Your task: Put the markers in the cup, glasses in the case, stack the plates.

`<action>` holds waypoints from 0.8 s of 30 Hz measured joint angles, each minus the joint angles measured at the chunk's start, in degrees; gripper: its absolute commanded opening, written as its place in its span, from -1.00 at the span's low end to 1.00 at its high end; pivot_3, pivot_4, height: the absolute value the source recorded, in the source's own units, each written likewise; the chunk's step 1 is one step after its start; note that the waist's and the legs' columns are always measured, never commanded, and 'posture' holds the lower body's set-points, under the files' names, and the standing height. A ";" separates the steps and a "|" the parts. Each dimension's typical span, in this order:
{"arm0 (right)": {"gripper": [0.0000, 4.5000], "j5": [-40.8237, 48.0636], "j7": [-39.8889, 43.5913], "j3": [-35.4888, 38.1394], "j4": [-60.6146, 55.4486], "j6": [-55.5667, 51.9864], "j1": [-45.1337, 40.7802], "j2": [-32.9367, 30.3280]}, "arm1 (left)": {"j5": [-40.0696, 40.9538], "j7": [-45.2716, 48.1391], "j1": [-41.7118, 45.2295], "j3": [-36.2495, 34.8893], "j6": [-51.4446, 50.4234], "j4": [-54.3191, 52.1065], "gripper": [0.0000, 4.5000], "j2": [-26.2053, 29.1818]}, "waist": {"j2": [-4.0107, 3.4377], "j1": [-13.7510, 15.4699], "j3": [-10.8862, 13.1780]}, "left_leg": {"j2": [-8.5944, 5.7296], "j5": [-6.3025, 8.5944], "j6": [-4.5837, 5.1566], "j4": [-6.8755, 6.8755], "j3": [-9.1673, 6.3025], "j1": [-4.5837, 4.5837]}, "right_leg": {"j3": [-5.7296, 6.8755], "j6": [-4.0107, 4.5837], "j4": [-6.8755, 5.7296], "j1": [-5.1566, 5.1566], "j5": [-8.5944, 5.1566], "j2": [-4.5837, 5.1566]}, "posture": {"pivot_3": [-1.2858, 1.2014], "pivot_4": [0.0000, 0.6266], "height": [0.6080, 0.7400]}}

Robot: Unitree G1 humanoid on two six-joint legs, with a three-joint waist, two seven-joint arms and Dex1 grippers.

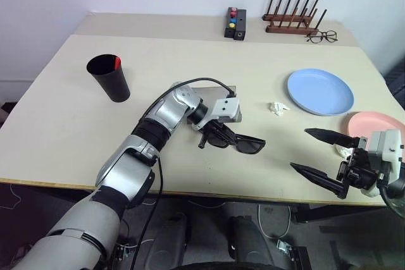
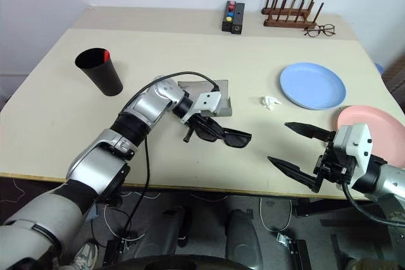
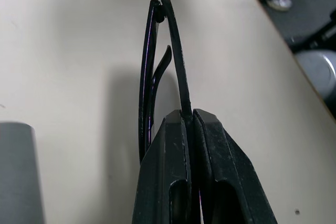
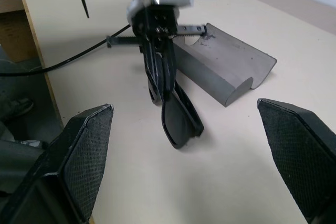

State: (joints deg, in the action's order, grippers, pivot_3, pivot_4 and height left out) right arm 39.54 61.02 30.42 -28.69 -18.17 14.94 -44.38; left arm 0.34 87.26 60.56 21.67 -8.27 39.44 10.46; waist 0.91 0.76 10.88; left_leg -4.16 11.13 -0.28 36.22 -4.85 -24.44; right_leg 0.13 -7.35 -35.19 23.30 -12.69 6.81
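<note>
Two plates, blue (image 1: pixel 319 91) and pink (image 1: pixel 373 122), lie unstacked beside my right gripper (image 1: pixel 316 153), its fingers spread and empty. Left gripper (image 1: pixel 212 129) pinches the glasses (image 1: pixel 237 140) just beside the open case (image 4: pixel 226 66). Held by one thin edge, they could swing or slip.

Smooth, matt beige table top (image 1: pixel 57 118) bearing a tall black tapered plastic cup (image 1: pixel 109 78) of dull sheen, a glossy light-blue round plate (image 1: pixel 320 91) and a salmon-pink round plate (image 1: pixel 370 122) of like finish, and a crumpled scrap of white paper (image 1: pixel 277 109). Black thick-framed plastic sunglasses (image 4: pixel 178 115) with glossy dark lenses, beside a matt grey open case (image 4: pixel 227 67) with a smooth curved interior. Brown wooden peg rack (image 1: pixel 291 16) at the far edge; the right gripper's black fingers (image 4: pixel 86 156) carry finely cross-hatched, matt pads.
</note>
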 measured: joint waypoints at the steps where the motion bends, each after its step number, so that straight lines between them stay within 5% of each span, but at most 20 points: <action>1: 1.00 -0.05 0.01 -0.33 0.23 0.07 -0.51 0.00 | 1.56 0.00 0.72 -1.25 -1.89 -0.22 -0.96 -0.02 | 0.02 0.00 0.01 | 0.00 0.00 0.00 0.00 -0.01 -0.01 | 0.01 -0.01 0.00 0.00 -0.01 0.00 | 0.03 -0.52 1.00; 10: 1.00 -1.75 0.26 -4.46 4.28 1.30 -5.70 0.01 | 5.10 -11.41 18.87 -11.69 -5.92 15.47 -0.96 1.61 | 0.02 -0.20 0.02 | -0.01 0.02 0.04 -0.06 0.05 0.04 | 0.04 -0.55 0.00 -0.01 -0.07 -0.01 | 0.03 -0.52 1.00; 18: 1.00 -3.33 0.06 -8.49 6.52 2.36 -9.20 0.47 | -4.64 -13.55 19.42 -7.76 6.28 29.63 -0.96 5.91 | 0.03 0.23 0.07 | -0.06 0.02 0.04 -0.04 0.03 -0.06 | 0.04 -0.38 -0.03 0.06 0.04 -0.02 | 0.03 -0.52 1.00; 24: 1.00 -3.41 -0.47 -9.41 6.45 2.50 -9.22 0.80 | -7.89 -12.23 17.71 -6.64 9.02 31.85 -0.96 3.60 | 0.04 0.21 0.08 | -0.08 0.04 0.08 -0.02 0.03 -0.09 | 0.04 -0.39 0.03 0.04 0.04 0.00 | 0.03 -0.52 1.00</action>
State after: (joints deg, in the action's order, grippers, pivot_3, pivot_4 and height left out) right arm 36.14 60.55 21.01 -22.24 -15.67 5.73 -43.58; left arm -7.55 75.03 78.27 15.03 0.75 71.28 14.06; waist 0.95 0.98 10.95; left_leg -4.24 11.18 -0.21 36.20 -4.82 -24.53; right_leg 0.16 -7.74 -35.16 23.34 -12.65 6.81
